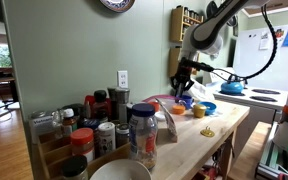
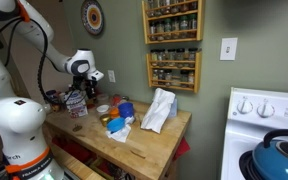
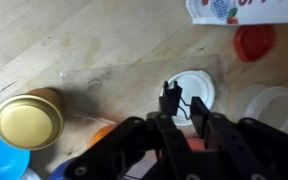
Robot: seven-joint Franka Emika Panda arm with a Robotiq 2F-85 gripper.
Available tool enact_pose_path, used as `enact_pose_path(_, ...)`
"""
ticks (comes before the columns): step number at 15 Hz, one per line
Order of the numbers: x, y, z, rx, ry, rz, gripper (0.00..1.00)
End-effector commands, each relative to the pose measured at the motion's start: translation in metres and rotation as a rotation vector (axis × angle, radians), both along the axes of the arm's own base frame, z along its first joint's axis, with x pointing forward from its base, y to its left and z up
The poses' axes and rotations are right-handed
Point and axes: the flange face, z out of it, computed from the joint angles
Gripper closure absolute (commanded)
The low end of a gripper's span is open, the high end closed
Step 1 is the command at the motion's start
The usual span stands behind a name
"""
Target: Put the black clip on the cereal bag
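Nearest the wrist camera, the gripper (image 3: 174,118) points down over the wooden counter (image 3: 84,40). Its jaws are drawn almost together and pinch the clip (image 3: 170,98), whose black body sticks out past the fingertips. Below it lie a white lid (image 3: 199,85) and a gold-lidded jar (image 3: 29,120), and the clip appears to hang clear of both. In both exterior views the bag (image 2: 159,110) (image 1: 167,120) stands upright on the counter, close beside the gripper.

Assessment: the pick-up looks complete and the carry is the step in hand. The next move calls for travelling the short way to the bag, then lining up the clip's mouth with the bag's top edge. Whether this grip can open the clip cannot be told.
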Motion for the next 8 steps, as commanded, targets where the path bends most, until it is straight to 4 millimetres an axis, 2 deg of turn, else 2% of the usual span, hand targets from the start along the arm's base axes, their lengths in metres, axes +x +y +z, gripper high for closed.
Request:
enact_pose_path(1, -0.011, 0.029, 0.048, 0.061, 0.008, 0.160, 0.93)
enact_pose_path(3, -0.011, 0.044, 0.066, 0.058, 0.007, 0.261, 0.93)
enact_pose_path(4, -0.007, 0.034, 0.054, 0.044, -0.002, 0.184, 0.73)
enact_pose_path(6, -0.008, 0.043, 0.068, 0.047, -0.009, 0.233, 0.73)
enact_pose_path(8, -0.008, 0.044, 0.069, 0.047, -0.010, 0.243, 0.73)
